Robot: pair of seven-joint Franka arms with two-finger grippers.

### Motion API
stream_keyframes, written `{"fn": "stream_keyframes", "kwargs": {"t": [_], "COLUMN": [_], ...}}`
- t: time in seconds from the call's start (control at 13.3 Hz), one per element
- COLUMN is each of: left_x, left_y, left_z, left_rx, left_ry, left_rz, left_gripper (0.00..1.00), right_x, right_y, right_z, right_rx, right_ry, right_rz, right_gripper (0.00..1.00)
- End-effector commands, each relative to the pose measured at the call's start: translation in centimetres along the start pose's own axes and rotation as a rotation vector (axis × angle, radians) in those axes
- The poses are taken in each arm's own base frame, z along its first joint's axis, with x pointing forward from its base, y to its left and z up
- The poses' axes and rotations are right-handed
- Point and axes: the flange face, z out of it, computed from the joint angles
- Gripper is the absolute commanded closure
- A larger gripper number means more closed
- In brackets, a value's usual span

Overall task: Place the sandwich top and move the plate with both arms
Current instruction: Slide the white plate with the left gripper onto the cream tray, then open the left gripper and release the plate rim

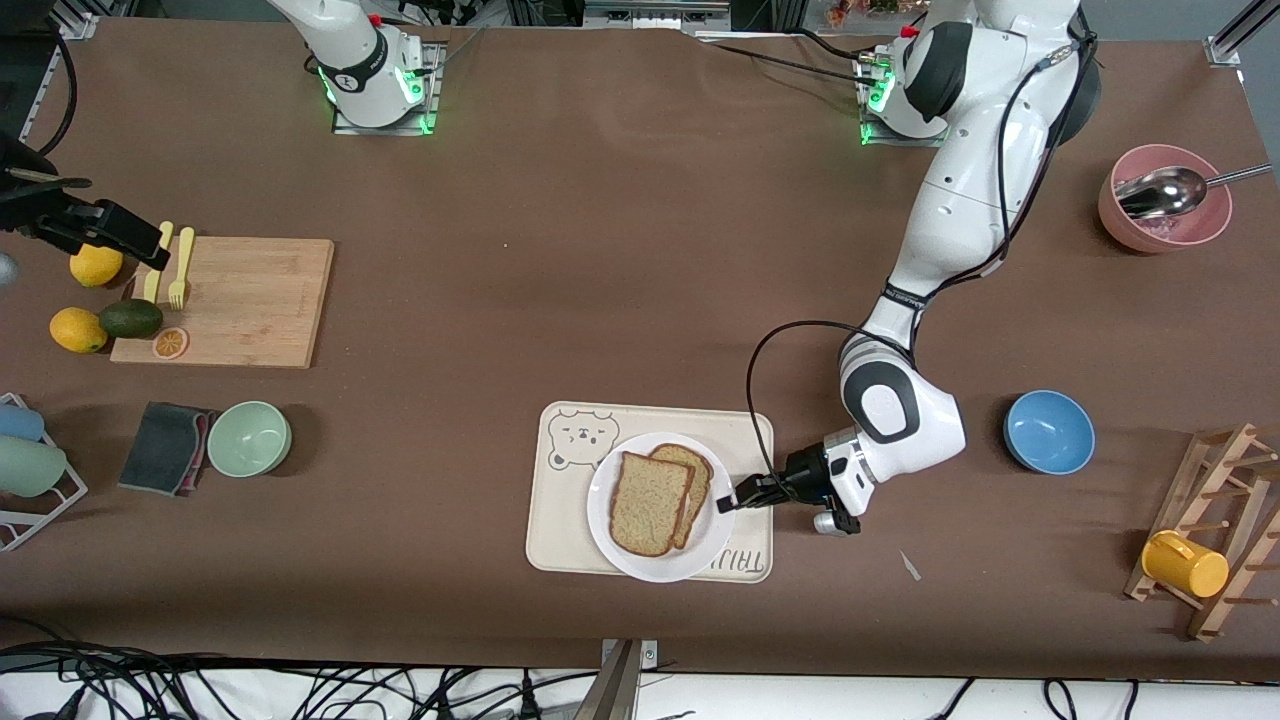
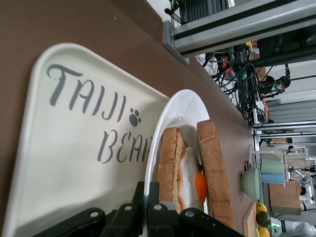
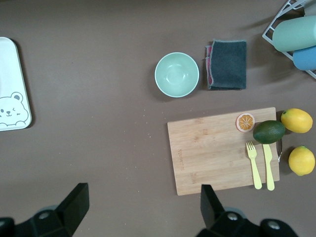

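Two grippers, one engaged: left gripper [image 1: 737,497] pinched onto white plate [image 1: 655,570] rim at its own end; right gripper [image 1: 150,245], spread wide, hovering over cutting board [image 1: 250,300], well apart.

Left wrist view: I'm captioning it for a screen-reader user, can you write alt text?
The left gripper has its fingers shut on the rim of the plate, which carries the sandwich top leaning against a fried egg and lower slice. The plate rests on a cream tray.
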Motion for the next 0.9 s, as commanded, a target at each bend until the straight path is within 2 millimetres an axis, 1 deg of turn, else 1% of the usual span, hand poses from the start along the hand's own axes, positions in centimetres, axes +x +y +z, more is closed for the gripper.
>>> {"fn": "stream_keyframes", "kwargs": {"t": [0.0, 0.08, 0.15, 0.38, 0.45, 0.6, 0.68, 0.75, 0.83], "left_x": [0.2, 0.2, 0.1, 0.9, 0.8, 1.3, 1.2, 1.5, 1.7], "left_y": [0.5, 0.6, 0.9, 1.4, 1.7, 2.3, 2.5, 3.5, 3.8], "left_z": [0.5, 0.5, 0.6, -0.4, -0.7, -1.6, -1.5, -1.9, -2.2], "left_rx": [-0.018, -0.016, -0.016, -0.010, 0.009, 0.053, 0.080, 0.110, 0.153], "left_ry": [0.012, 0.011, 0.008, 0.019, 0.005, -0.021, -0.043, -0.062, -0.086], "left_rz": [-0.009, 0.007, 0.015, 0.029, 0.039, 0.078, 0.082, 0.101, 0.133], "left_gripper": [0.83, 0.10, 0.00, 0.00, 0.00, 0.00, 0.00, 0.00, 0.00], "right_x": [0.2, 0.2, 0.2, 0.2, 0.2, 0.2, 0.2, 0.2, 0.2], "right_y": [0.2, 0.2, 0.3, 0.5, 0.5, 0.5, 0.5, 0.5, 0.5], "right_z": [-0.5, -0.5, -0.5, -0.5, -0.5, -0.5, -0.5, -0.5, -0.5], "right_rx": [-0.014, -0.014, -0.015, -0.015, -0.015, -0.015, -0.015, -0.015, -0.016], "right_ry": [0.000, 0.000, 0.000, 0.000, 0.000, 0.000, 0.000, 0.000, 0.000], "right_rz": [-0.003, -0.003, -0.001, 0.002, 0.004, 0.004, 0.004, 0.005, 0.005], "right_gripper": [0.00, 0.00, 0.00, 0.00, 0.00, 0.00, 0.00, 0.00, 0.00]}}
